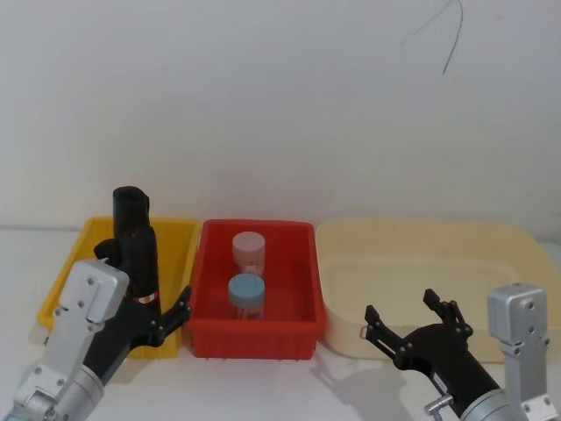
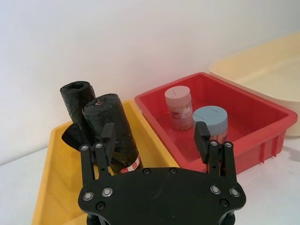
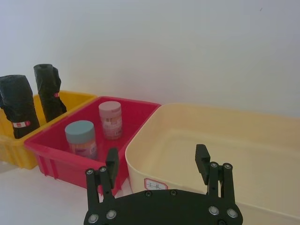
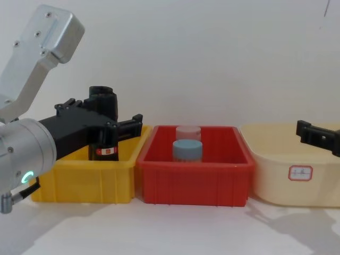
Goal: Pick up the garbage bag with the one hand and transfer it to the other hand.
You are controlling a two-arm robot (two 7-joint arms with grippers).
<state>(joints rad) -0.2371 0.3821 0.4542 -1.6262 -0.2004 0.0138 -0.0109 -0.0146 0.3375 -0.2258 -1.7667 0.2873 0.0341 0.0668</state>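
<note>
Left tool and right tool gape empty near garbage bag, second roll, two jars, three bins.

Setting: lab-style robot test bench. Evidence: bare white wall, 12 o'clock; white tabletop; yellow bin, 9 o'clock; red bin, centre; cream bin, 3 o'clock.
</note>
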